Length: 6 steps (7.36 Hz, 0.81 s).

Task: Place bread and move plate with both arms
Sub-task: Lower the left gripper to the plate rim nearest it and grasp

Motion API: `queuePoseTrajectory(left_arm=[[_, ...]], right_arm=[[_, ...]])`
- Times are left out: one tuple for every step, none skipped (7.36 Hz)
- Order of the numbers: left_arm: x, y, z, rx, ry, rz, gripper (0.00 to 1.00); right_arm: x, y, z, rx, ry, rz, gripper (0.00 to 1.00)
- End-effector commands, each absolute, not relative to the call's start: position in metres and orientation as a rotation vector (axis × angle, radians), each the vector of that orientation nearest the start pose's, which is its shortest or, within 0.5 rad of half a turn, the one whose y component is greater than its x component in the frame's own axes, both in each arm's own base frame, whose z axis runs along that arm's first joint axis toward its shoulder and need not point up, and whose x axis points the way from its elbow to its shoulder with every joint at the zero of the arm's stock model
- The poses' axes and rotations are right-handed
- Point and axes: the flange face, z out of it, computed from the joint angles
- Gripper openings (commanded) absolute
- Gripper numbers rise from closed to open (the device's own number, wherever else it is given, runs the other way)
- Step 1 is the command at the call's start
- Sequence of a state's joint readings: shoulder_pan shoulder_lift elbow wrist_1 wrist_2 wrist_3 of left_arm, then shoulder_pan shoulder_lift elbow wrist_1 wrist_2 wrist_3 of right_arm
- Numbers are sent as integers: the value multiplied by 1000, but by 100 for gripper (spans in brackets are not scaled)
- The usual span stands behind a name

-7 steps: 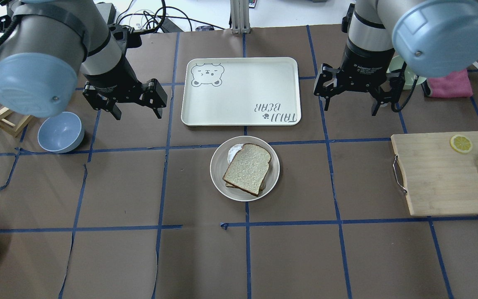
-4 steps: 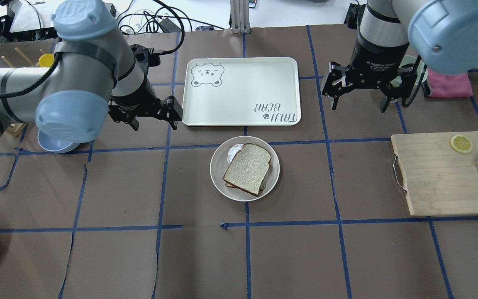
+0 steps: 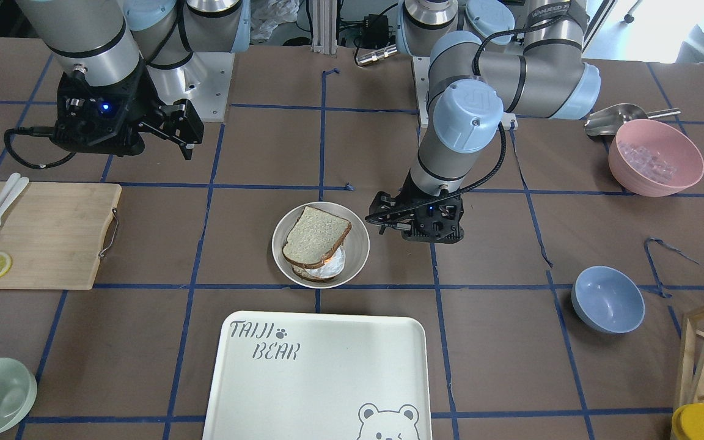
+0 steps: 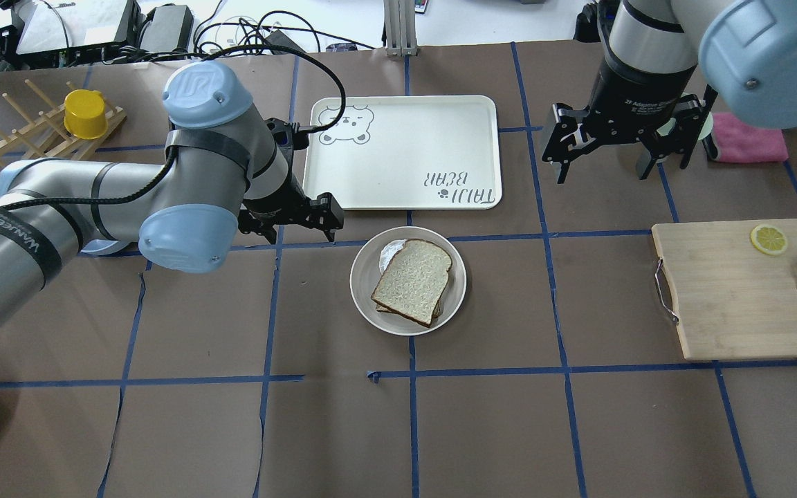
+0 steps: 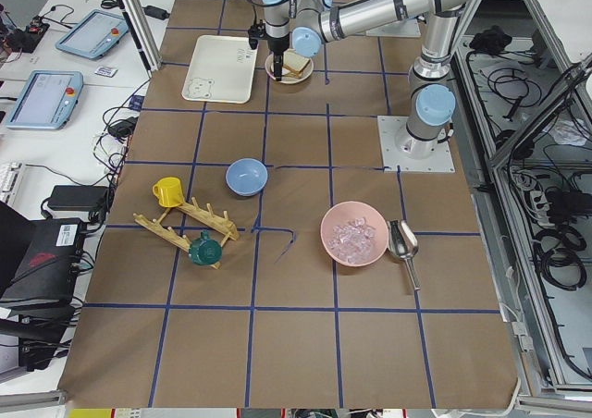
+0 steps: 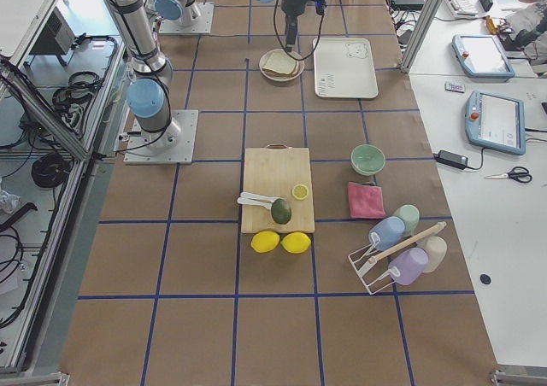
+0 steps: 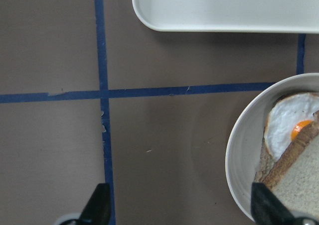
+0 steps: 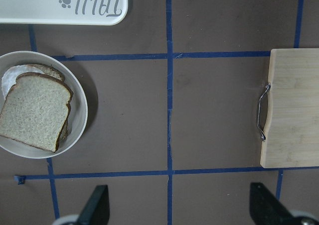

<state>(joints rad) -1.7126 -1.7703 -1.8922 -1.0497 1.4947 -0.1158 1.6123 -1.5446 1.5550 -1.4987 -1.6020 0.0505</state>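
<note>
**Item 1, bread** [image 4: 412,280]. Pale speckled slice with a dark crust. It lies tilted across a second slice topped with fried egg [image 7: 291,128], inside the plate. I judge the placing step done.

**Item 2, plate** [image 4: 459,294]. Round, cream-white, with a raised rim. It sits on the desk about midway between the two short edges. The white tray [image 4: 398,152] lies just beyond it, toward the long edge opposite my base. Nothing grips the plate, so the two-arm move is not yet done. No destination is given.

**Item 3, my left end effector** [image 4: 289,223]. Fingers spread wide, holding nothing. It is just beside the plate's rim on my left side, and its wrist camera shows one fingertip [image 7: 264,207] above that rim. I judge this an approach to a rim grasp.

**Item 4, my right end effector** [image 4: 600,173]. Fingers spread wide, empty. It hangs well apart from the plate, off the tray's short side, toward the cutting board's [image 4: 724,290] end of the desk. It has yet to reach the plate.

**Item 5, not determinable.**
- Most of the lower slice, which is covered by the bread.
- My fingers in both wrist views, cut off by the bottom edge.
- My end effectors in both side views, too small to read.
</note>
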Motion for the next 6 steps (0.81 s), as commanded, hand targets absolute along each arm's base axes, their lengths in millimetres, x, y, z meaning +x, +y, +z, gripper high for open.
queuePoseTrajectory(left_arm=[[-234,-492,243,54,3222,39,100],[-235,-487,222,62,3241,27,100],[-236,-483,203,66,3265,13,100],[-237,-483,193,68,3264,23,100],[-243,-481,186,84,3262,41,100],[-246,-480,180,93,3260,59,89]], right_arm=[[150,-488,477,8,3173,117,100],[150,-486,476,1,3173,117,100],[150,-487,477,8,3175,107,100],[150,-487,478,13,3173,102,100],[150,-487,478,15,3175,98,100],[150,-488,479,16,3174,78,100]])
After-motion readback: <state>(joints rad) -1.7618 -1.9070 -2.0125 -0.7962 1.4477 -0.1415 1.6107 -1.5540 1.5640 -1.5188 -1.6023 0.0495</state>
